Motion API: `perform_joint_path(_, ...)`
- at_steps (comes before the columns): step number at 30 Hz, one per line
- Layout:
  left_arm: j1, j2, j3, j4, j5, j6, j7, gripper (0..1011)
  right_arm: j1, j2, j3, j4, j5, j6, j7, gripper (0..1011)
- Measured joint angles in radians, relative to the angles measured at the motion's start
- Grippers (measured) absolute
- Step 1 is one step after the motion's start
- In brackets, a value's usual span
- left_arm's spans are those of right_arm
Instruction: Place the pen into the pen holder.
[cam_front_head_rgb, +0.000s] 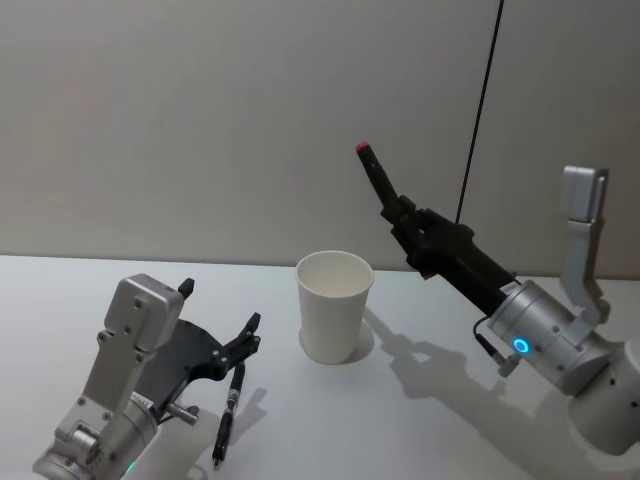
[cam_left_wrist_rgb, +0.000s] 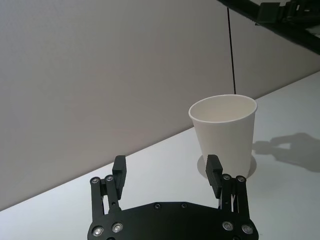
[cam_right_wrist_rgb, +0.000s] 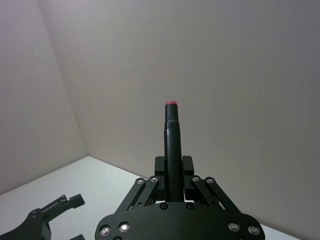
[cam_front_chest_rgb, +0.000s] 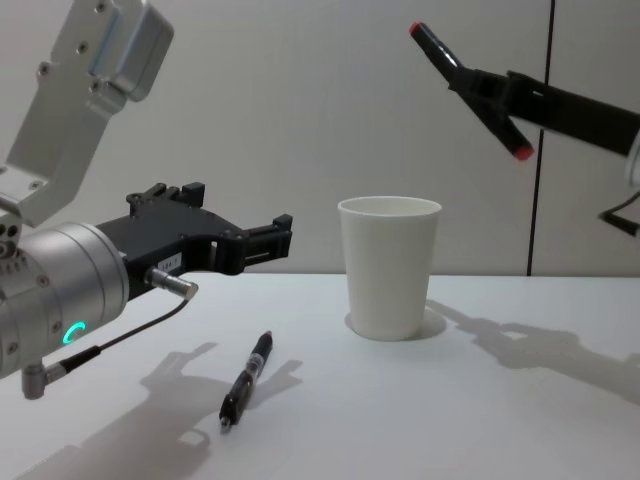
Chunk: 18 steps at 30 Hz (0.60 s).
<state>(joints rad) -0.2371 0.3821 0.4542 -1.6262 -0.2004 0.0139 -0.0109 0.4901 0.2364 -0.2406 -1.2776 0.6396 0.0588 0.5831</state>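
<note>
Right end effector (cam_front_head_rgb: 405, 215), clenching the red-capped black pen (cam_front_head_rgb: 376, 178) aloft, should upright it over the white paper cup (cam_front_head_rgb: 332, 310); left end effector (cam_left_wrist_rgb: 166, 167) hangs open at the desk (cam_front_head_rgb: 450, 430)'s left edge.

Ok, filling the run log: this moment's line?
right gripper shut on pen, raised; left gripper open; pen holder upright; second pen on table

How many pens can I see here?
2. One pen lies on the table near the open left claw, left of the paper cup. A second pen, black with red ends, is held in the right claw, raised above the table. The cup's inside bottom is hidden.
</note>
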Motion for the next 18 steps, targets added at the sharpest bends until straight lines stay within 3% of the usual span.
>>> perform_joint_path(8,0.0,0.0,0.0,0.0,0.0,0.0,0.0,1002,0.03,-0.033,-0.025,0.069,-0.016,-0.06,-0.003,197)
perform_joint_path(18,0.0,0.0,0.0,0.0,0.0,0.0,0.0,1002,0.074,-0.096,-0.061,0.191,-0.066,-0.195,-0.032,197)
